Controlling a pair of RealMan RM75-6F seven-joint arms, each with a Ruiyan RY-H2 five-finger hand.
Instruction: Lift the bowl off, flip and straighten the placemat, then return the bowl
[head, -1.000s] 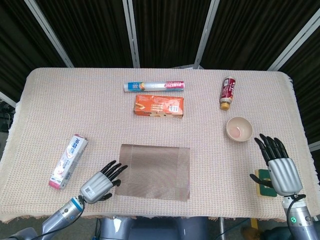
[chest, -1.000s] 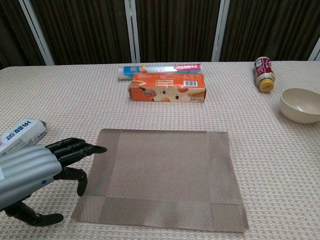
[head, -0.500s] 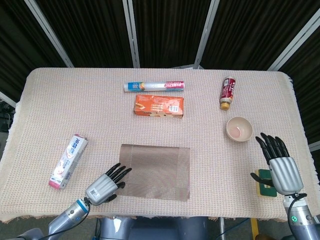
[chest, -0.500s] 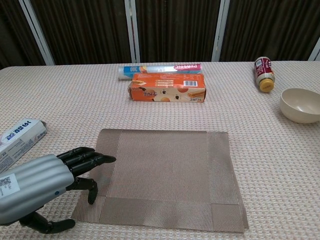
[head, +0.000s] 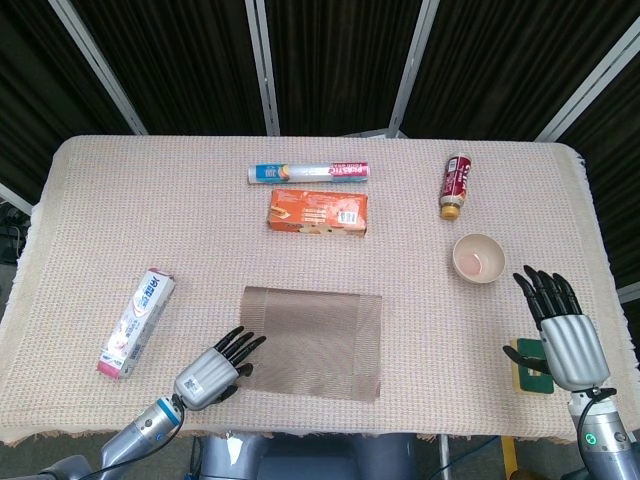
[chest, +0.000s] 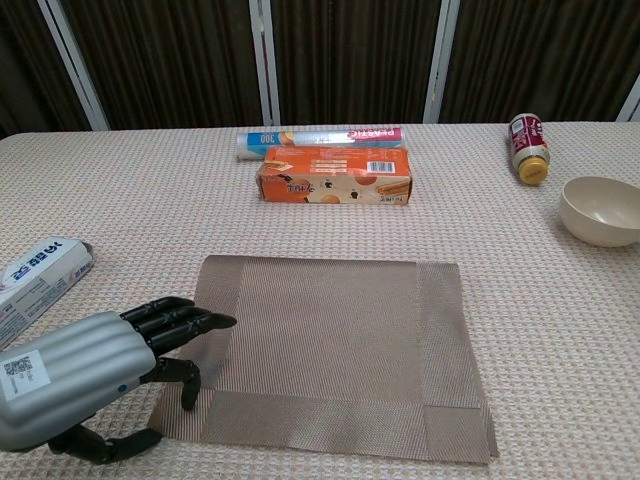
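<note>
Across the cloth-covered table (head: 120, 200) the placemat (head: 315, 340) is the largest of the task's things: a brown woven rectangle lying flat near the front edge, roughly square to it. It looks thin, light and limp, so it will likely sag and fold if lifted from one point; a pinch at a corner or along the left border, where the edge can be peeled off the rough cloth, seems the best hold, and the textured cloth may drag on it.

Next in size, the bowl (head: 478, 258) stands upright on the cloth well to the right of the placemat, apart from it. It looks rigid, smooth and light, probably ceramic or plastic, so slippery at the wall; fingers hooked over the rim with the thumb outside should hold it, and it should be set down gently.

Near the mat's left front corner the left hand (chest: 85, 375) holds nothing, fingers stretched forward with their tips over the mat's border; whether they press on it I cannot tell. At the right front, the right hand (head: 560, 330) is free as well, fingers spread, just near the bowl and not touching it.
</note>
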